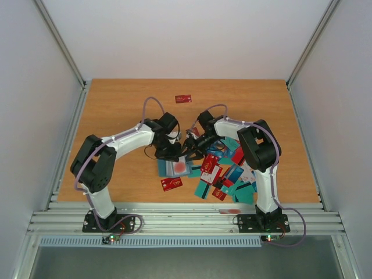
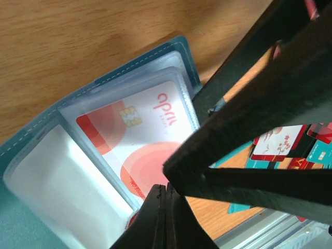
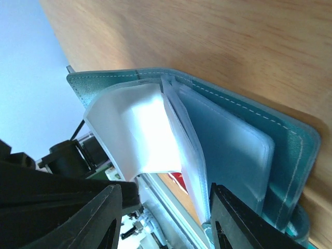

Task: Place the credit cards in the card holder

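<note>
The teal card holder (image 1: 167, 169) lies open at the table's middle, its clear sleeves fanned out. A white card with red circles (image 2: 150, 129) sits inside one sleeve. My left gripper (image 1: 174, 153) is shut, its tips (image 2: 166, 188) over the holder. My right gripper (image 1: 189, 151) is open, with its fingers (image 3: 111, 210) either side of the raised clear sleeves (image 3: 148, 129) of the holder (image 3: 290, 150). The credit cards (image 1: 224, 174) lie in a mixed red, teal and white pile right of the holder. The pile also shows in the left wrist view (image 2: 282, 142).
One red card (image 1: 183, 99) lies alone at the far middle. Another red card (image 1: 171, 184) lies just in front of the holder. The metal rail (image 1: 186, 218) runs along the near edge. Grey walls stand close on both sides.
</note>
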Controlling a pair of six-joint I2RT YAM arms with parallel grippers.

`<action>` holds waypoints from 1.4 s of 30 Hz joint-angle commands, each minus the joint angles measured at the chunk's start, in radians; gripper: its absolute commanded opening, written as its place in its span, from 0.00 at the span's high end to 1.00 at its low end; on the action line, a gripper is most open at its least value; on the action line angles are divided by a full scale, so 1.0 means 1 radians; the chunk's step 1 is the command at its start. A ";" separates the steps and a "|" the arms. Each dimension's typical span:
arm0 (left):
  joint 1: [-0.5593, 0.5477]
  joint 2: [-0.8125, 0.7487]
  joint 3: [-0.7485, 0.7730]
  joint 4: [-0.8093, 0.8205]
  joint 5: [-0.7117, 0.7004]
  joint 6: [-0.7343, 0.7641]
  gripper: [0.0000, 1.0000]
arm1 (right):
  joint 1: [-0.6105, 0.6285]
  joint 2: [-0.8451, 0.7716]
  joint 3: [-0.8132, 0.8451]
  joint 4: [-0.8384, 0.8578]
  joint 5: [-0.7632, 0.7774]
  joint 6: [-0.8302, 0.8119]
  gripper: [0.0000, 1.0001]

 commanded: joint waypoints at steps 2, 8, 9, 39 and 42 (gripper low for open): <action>0.001 -0.093 0.018 -0.052 -0.054 -0.025 1.00 | 0.031 -0.019 0.021 0.019 -0.040 0.020 0.52; 0.029 -0.187 0.002 -0.162 -0.185 -0.022 1.00 | 0.052 -0.018 0.045 0.019 -0.045 0.035 0.52; 0.038 -0.204 -0.008 -0.179 -0.209 -0.021 1.00 | 0.055 -0.016 0.049 0.019 -0.045 0.037 0.52; 0.136 -0.078 -0.134 -0.141 -0.254 -0.009 0.93 | 0.111 0.019 0.131 0.008 -0.039 0.059 0.52; 0.136 -0.057 -0.124 -0.135 -0.247 -0.003 0.93 | 0.122 0.028 0.151 0.005 -0.042 0.096 0.52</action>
